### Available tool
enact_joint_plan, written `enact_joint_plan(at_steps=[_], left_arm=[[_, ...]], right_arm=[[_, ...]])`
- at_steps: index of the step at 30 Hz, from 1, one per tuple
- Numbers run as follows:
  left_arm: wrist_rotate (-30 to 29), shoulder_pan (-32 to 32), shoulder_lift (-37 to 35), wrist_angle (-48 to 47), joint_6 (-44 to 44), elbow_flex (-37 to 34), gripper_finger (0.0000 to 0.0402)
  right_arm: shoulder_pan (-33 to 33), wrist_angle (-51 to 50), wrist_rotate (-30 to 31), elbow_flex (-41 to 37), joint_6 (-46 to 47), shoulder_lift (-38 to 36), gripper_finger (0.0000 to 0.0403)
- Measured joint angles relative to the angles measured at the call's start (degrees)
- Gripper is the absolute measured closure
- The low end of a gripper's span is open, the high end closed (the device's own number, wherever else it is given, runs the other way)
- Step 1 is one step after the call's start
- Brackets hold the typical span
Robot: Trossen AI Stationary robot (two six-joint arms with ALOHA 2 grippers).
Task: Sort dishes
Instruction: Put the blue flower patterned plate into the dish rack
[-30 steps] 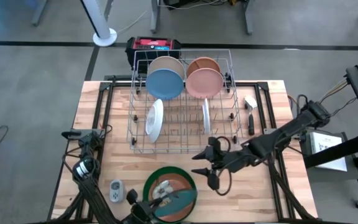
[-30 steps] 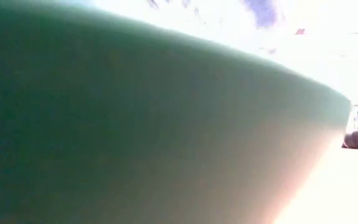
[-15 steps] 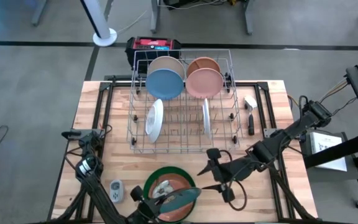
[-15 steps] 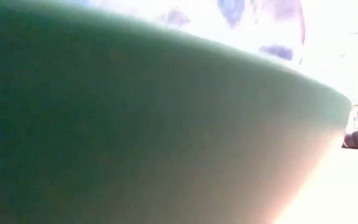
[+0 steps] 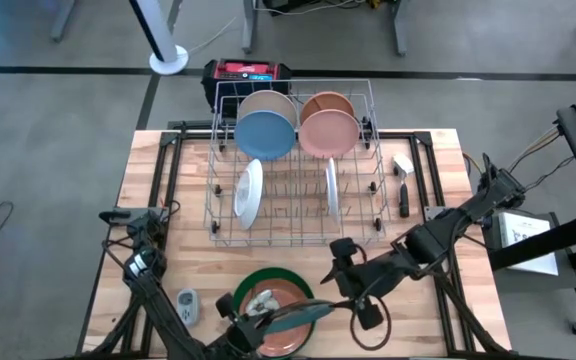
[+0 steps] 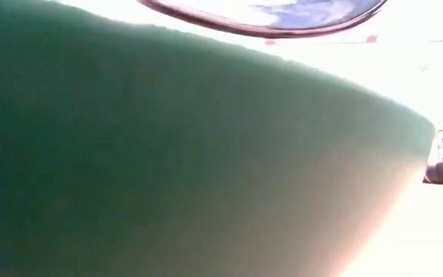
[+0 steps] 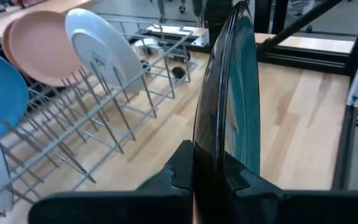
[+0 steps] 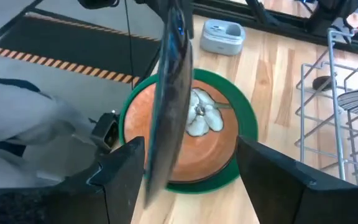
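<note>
Table (image 5: 168, 180): light wood top on a black frame, grey floor around it.
Rack (image 5: 298, 225): wire, at the far middle, holding upright plates.
Green plate (image 5: 253, 281): near edge, brown plate (image 5: 286, 292) stacked inside.
Left gripper (image 7: 210, 177): clamped on a dark teal plate (image 7: 238, 99), held on edge above the stack.
Right gripper (image 8: 188, 165): fingers spread wide either side of that plate.

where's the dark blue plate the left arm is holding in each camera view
High view: the dark blue plate is tilted over the green plate, near the front edge.
Low view: its underside shows along the top, above the green rim.
Left wrist view: edge-on in the middle, clamped by the left gripper.
Right wrist view: edge-on, between the open right gripper's fingers.
Shared landmark: the green plate.
</note>
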Motion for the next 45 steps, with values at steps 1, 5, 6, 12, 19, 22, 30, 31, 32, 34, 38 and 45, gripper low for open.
enact_joint_plan(at_steps=[1, 5, 6, 12, 19, 22, 30, 31, 32, 34, 38, 45], left_arm=[[-0.12, 0.24, -0.1, -0.11, 0.06, -0.02, 0.0395], [-1.95, 0.44, -0.31, -0.09, 2.14, 0.0, 0.0395], [-2.4, 0.42, -0.39, -0.07, 2.17, 0.0, 0.0395], [-6.92, 0.26, -1.17, 0.07, 3.53, 0.0, 0.0395], [-9.93, 0.31, -1.19, 0.14, 5.67, 0.0, 0.0395], [-10.98, 0.35, -1.19, 0.49, 6.18, 0.0, 0.0395], [-12.96, 0.44, -1.48, 1.07, 5.33, 0.06, 0.0358], [-13.1, 0.43, -1.48, 1.45, 5.78, 0.07, 0.0347], [-13.12, 0.39, -1.45, 1.37, 6.28, 0.07, 0.0336], [-13.05, 0.39, -1.45, 1.06, 7.15, 0.07, 0.0312], [-12.67, 0.34, -1.67, 0.98, 7.27, 0.07, 0.0267], [-13.63, 0.6, -2.29, 0.54, 10.8, 0.07, 0.0208]], right_arm=[[0.02, -0.72, -0.68, 0.63, 0.49, 0.45, 0.0165], [0.05, -1.79, -0.9, 1.93, 1.92, 1.51, 0.0173], [0.05, -2.45, -0.87, 1.96, 2.46, 1.51, 0.0175], [-0.44, -2.12, -0.37, 1.97, 3.64, 1.74, 0.0186], [-1.24, -1.9, -0.33, 1.97, 0.78, 1.92, 0.0227], [-1.26, -1.98, -0.44, 2.56, -1.29, 1.92, 0.0275], [-1.39, -6.23, 8.8, 5.78, -5.51, 1.92, 0.0374], [-1.4, -6.67, 9.18, 6.13, -6.23, 1.92, 0.038], [-1.46, -6.75, 9.36, 6.26, -7.34, 1.92, 0.0387], [-1.58, -6.53, 9.36, 6.44, -10.44, 1.92, 0.0389], [-1.54, -6.58, 10.72, 7.42, -15.74, 2.06, 0.039], [-1.43, -7.16, 13.86, 9.66, -25.07, 2.06, 0.039]])
